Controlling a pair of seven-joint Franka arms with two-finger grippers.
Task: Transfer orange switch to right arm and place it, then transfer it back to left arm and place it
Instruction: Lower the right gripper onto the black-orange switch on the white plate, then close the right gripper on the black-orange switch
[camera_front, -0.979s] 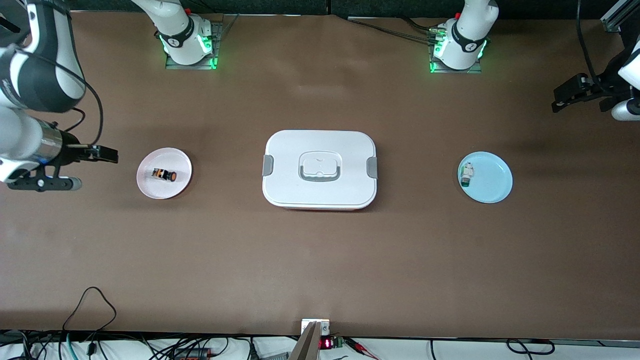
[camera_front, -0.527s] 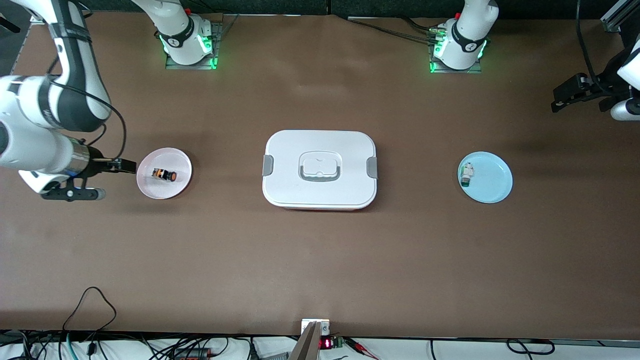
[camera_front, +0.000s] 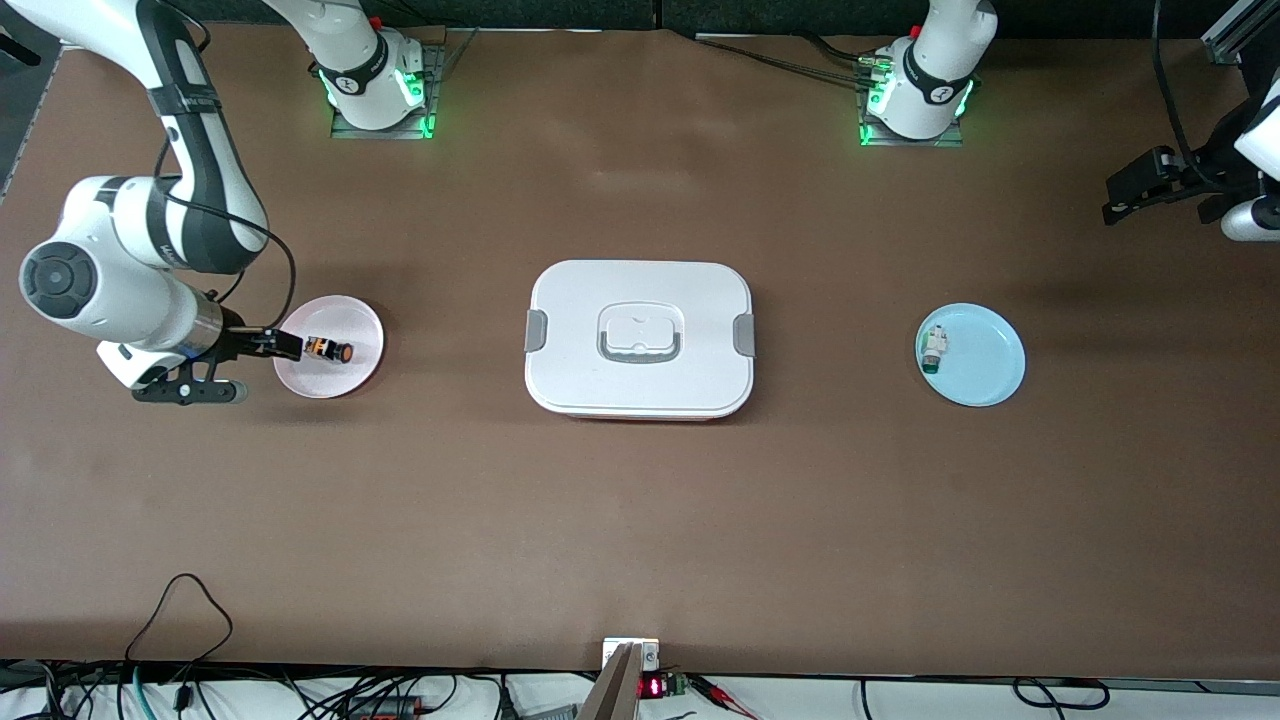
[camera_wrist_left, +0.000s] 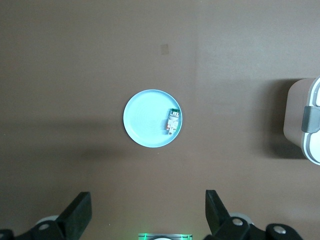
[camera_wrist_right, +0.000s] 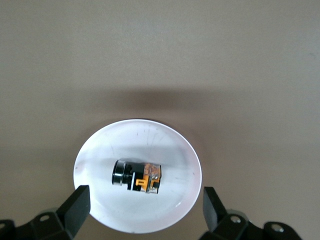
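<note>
Change logged, right arm only: I saw the right gripper (camera_front: 285, 346) descend almost straight down toward the rim of the pink plate (camera_front: 350, 378), ending just beside the orange switch (camera_front: 329, 350). Its fingers (camera_wrist_right: 76, 206) stayed spread wide, now straddling the plate. The elbow swung into view above.

Robotics lab: bolted arm bases (camera_front: 378, 85), brown test table (camera_front: 640, 520), loose cables (camera_front: 180, 640).

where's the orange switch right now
The orange switch lies on the pink plate toward the right arm's end, beside the box; the open right pincer hovers over it.
</note>
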